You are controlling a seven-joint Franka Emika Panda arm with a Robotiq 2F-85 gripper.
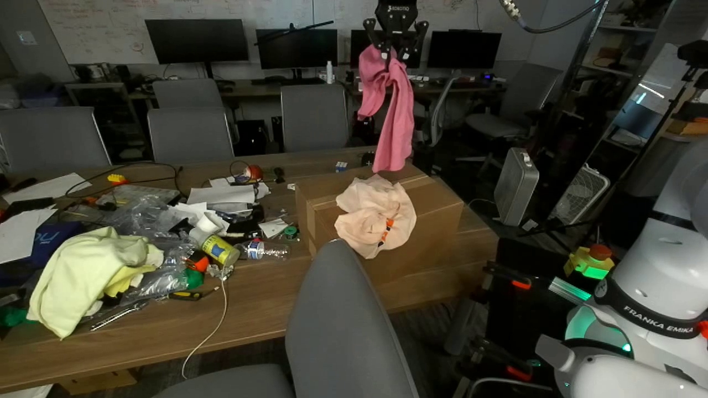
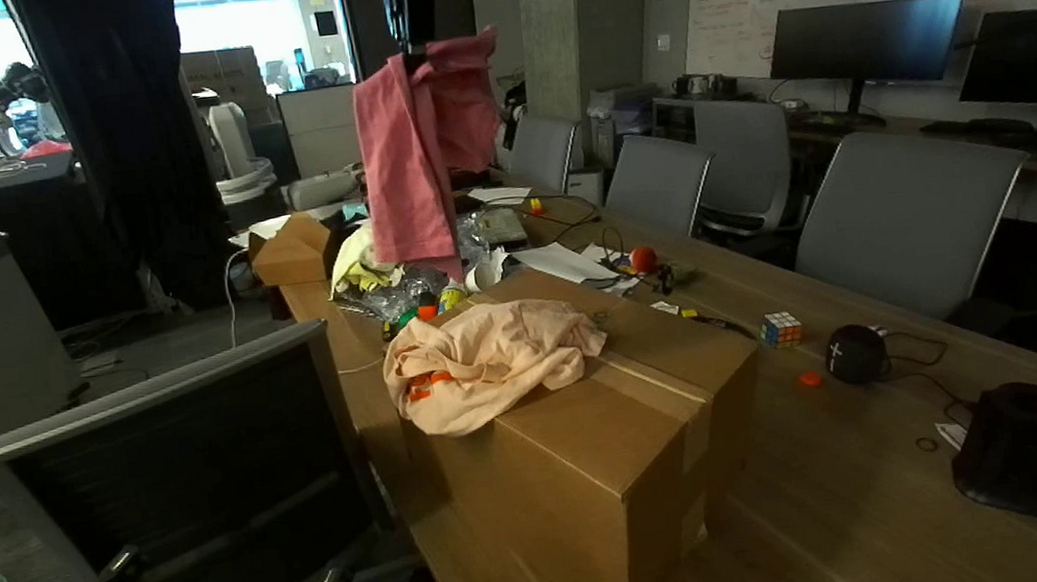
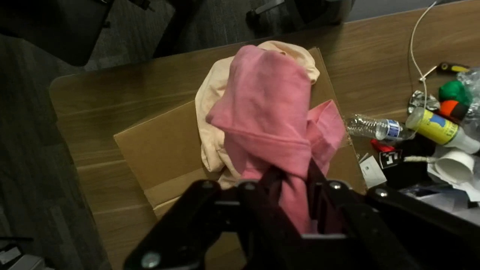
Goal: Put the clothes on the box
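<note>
- The pink cloth (image 3: pixel 270 108) hangs above the box (image 2: pixel 551 509), pinched near its upper end between the fingers (image 3: pixel 258 213) I operate from afar; in both exterior views its two tails fall unevenly, the longer ending apart from the peach cloth (image 2: pixel 492 361).
- The box sits by the corner of the counter (image 1: pixel 260 293) nearest the arm (image 1: pixel 658 260), along the long edge where a gray chair (image 1: pixel 343 326) stands. On top, the peach cloth lies crumpled, spilling over the side facing that edge.
- I judge the pink cloth light, limp and matte, unlikely to slip or break. With no shape of its own, it suits my bunched hold high on the fabric and a straight lowering; a tail could drag the peach cloth.
- Farther along the same long edge, the yellow cloth (image 1: pixel 88 271) slumps over clutter. Were it wanted too, I would pinch its raised ridge, clear of the plastic (image 1: pixel 146 218) beside it, which looks slick.
- ROBOTIQ reads on the housing (image 1: pixel 397 16) above the fingers, FRANKA EMIKA on the arm's black band (image 1: pixel 658 322).
- Too small for me to read: the peach cloth's orange-and-black print, labels on the yellow bottle (image 1: pixel 218 249) and clear bottle (image 1: pixel 265 250), red handwriting on the board (image 1: pixel 276 14). Pale letters on a blue pack (image 1: pixel 52 243) are partly covered.
</note>
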